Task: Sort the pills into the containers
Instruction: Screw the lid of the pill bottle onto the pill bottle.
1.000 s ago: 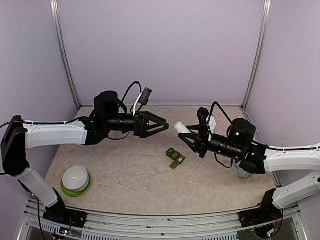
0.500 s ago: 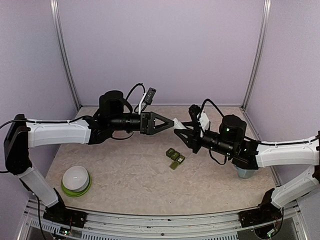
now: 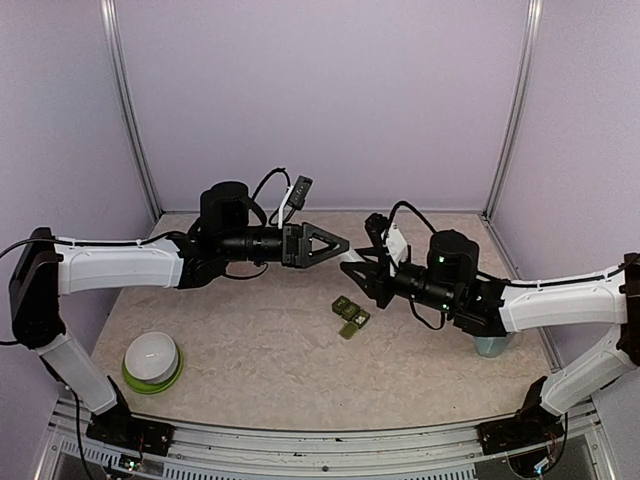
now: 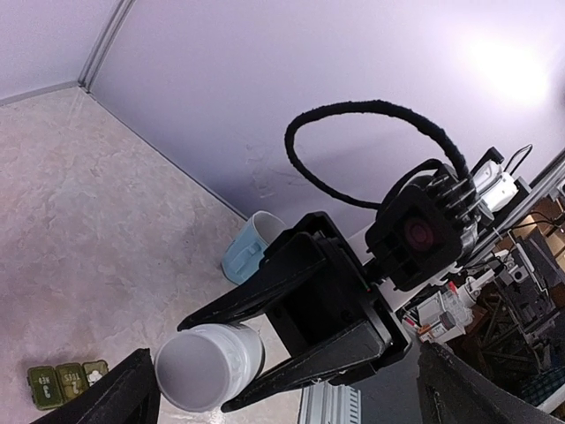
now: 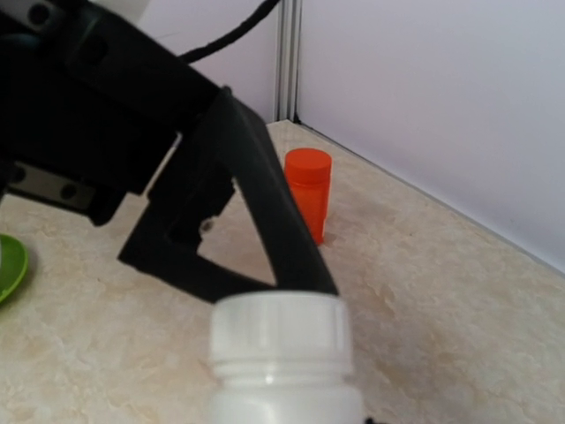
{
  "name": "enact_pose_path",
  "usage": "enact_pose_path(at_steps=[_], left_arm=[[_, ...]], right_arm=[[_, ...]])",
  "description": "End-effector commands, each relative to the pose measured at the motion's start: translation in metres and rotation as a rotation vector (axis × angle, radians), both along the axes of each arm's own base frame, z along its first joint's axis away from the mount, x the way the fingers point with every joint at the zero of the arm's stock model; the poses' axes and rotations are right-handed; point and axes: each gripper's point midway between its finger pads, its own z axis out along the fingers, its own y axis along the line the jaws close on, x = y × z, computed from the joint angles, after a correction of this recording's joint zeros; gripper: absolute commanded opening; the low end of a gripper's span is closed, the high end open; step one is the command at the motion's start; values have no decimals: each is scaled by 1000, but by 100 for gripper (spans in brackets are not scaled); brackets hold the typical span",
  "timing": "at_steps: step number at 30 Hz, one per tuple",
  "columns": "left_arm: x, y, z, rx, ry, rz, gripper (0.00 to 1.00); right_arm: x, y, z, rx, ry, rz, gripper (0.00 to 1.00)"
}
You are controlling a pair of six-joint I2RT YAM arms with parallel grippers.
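Observation:
My right gripper [image 3: 362, 268] is shut on a small white bottle [image 3: 352, 257] and holds it in the air over the table's middle, cap towards the left arm. In the left wrist view the bottle [image 4: 209, 365] sits between the right gripper's fingers, cap facing the camera. My left gripper [image 3: 345, 245] is open, its fingers [image 5: 265, 194] right at the cap [image 5: 278, 327], not clamped. The containers [image 3: 350, 317], a dark green cluster of compartments, lie on the table below and also show in the left wrist view [image 4: 66, 386]. Pills are too small to make out.
An orange-red bottle [image 5: 308, 190] stands near the back wall. A light blue mug [image 3: 490, 345] stands under the right arm and shows in the left wrist view [image 4: 247, 252]. A white bowl on a green plate [image 3: 152, 362] sits at the front left.
My right gripper has carried the white bottle left towards the left gripper. My left gripper has reached right and rolled, so its fingertips now meet the cap.

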Motion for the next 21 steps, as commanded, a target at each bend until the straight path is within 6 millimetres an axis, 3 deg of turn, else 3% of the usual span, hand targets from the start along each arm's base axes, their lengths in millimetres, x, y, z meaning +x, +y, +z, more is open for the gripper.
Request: enact_pose_path(at_steps=[1, 13, 21], left_arm=[[-9, -6, 14, -46, -25, -42, 99], [-15, -4, 28, -91, -36, -64, 99], [-12, -2, 26, -84, -25, -45, 99]], right_arm=[[-2, 10, 4, 0, -16, 16, 10], [-6, 25, -9, -28, 16, 63, 10], [-15, 32, -7, -35, 3, 104, 10]])
